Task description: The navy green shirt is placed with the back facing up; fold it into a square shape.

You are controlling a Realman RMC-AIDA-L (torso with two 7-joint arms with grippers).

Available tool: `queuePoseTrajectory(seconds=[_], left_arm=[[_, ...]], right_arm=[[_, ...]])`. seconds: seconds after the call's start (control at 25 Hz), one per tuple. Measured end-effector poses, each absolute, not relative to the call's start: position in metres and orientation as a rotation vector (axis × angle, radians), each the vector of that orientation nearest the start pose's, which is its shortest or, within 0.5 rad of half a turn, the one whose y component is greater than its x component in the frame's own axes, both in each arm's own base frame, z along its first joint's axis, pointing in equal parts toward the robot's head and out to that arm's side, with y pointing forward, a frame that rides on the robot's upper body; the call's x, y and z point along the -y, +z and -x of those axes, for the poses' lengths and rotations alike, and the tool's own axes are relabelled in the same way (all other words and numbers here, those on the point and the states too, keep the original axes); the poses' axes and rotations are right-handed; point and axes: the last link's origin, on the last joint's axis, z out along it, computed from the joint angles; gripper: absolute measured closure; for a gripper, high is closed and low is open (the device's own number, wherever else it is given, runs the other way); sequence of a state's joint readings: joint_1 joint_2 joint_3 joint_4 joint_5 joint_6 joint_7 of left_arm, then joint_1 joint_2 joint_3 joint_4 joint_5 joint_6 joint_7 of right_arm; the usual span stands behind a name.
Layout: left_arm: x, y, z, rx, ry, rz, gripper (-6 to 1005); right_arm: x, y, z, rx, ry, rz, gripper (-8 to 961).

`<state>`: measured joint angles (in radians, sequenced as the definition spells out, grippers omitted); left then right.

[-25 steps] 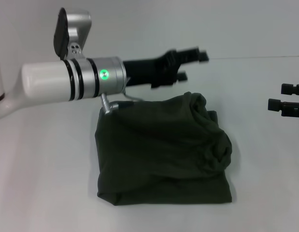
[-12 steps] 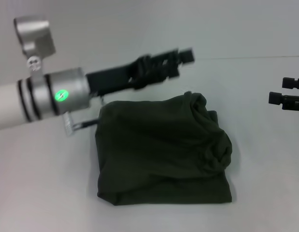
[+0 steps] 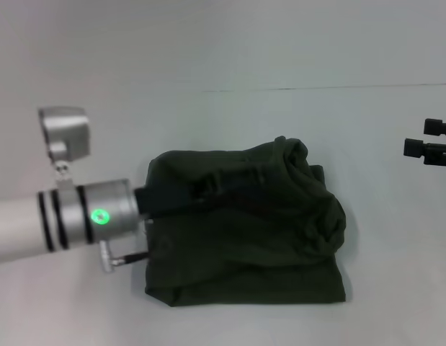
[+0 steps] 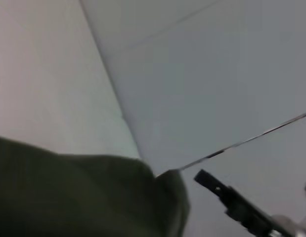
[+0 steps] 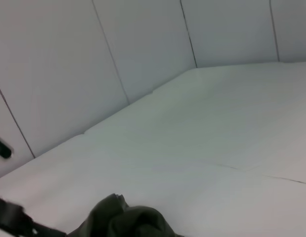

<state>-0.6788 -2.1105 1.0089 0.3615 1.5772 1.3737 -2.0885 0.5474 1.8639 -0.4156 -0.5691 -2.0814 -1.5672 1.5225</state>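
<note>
Blending into shirt: left gripper | right gripper cut off

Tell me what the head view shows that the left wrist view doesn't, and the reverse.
Only the head view shows the whole shirt as a roughly square bundle on the table, the left arm reaching across it with the left gripper over its middle, and the right gripper off at the right edge. Of the two, only the left wrist view shows the wall panels behind the table. Both show the shirt and the right gripper.
</note>
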Motion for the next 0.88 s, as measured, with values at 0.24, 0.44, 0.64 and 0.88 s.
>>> queuePoseTrajectory(seconds=[0.24, 0.44, 0.64, 0.88], left_arm=[[-0.365, -0.102, 0.181, 1.663, -1.052, 2.395, 125], [-0.398, -0.108, 0.15, 1.544, -1.174, 2.261, 133], [-0.395, -0.105, 0.132, 1.473, -1.246, 2.349, 141], [-0.361, -0.051, 0.17, 1.267, -1.5, 2.382, 193]], right_arm=[[-0.348, 0.104, -0.318, -0.875, 0.668, 2.437, 10], [-0.344, 0.103, -0.321, -0.897, 0.683, 2.42, 10], [-0.347, 0.1, -0.317, -0.903, 0.699, 2.418, 10], [-0.354, 0.096, -0.305, -0.879, 0.796, 2.393, 10]])
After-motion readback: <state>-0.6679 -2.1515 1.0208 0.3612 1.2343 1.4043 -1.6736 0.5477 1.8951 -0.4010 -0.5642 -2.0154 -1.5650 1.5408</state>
